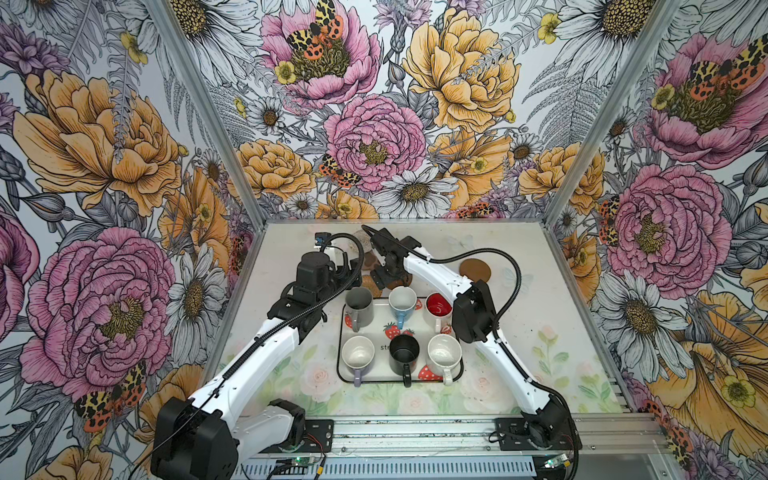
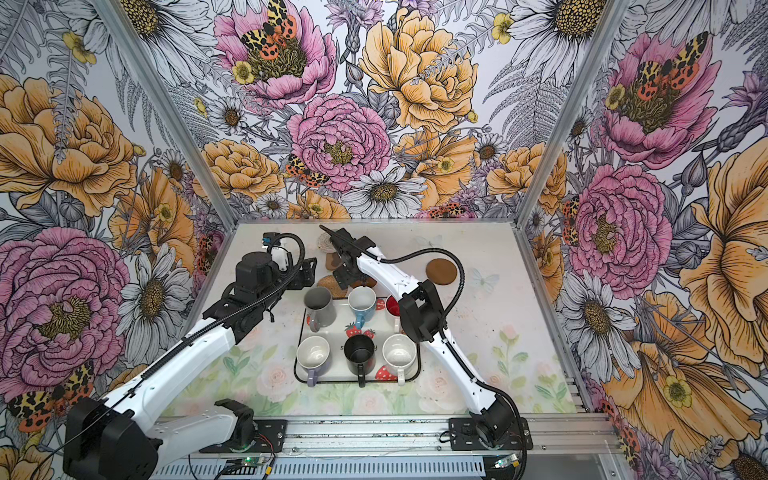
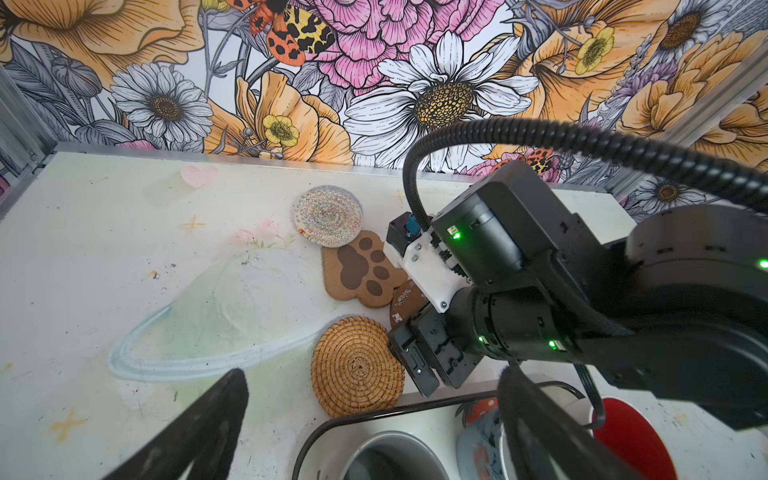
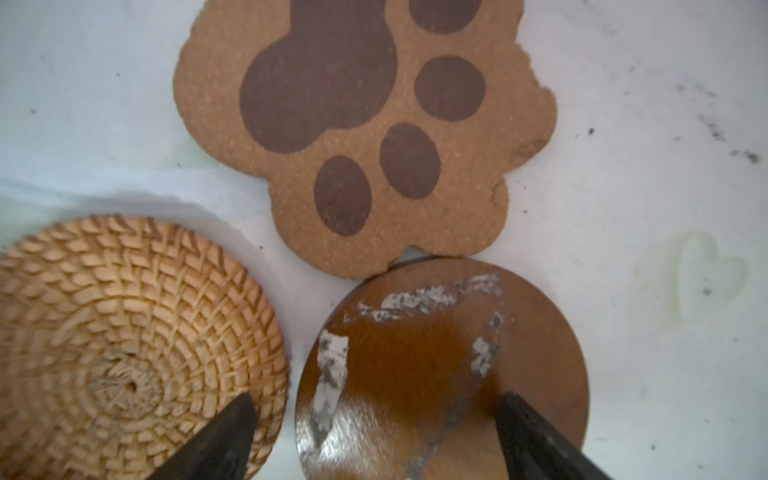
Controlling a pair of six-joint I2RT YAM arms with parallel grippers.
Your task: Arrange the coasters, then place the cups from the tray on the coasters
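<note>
Tray, strawberry-printed; only "str" legible (the black cup hides the rest), carrying all six cups. Four coasters crowd just beyond its far rim; a fifth coaster lies apart, rightward. Right gripper spread wide above the dark brown coaster; left gripper likewise spread, holding nothing. Bare table opens left of the cluster.
</note>
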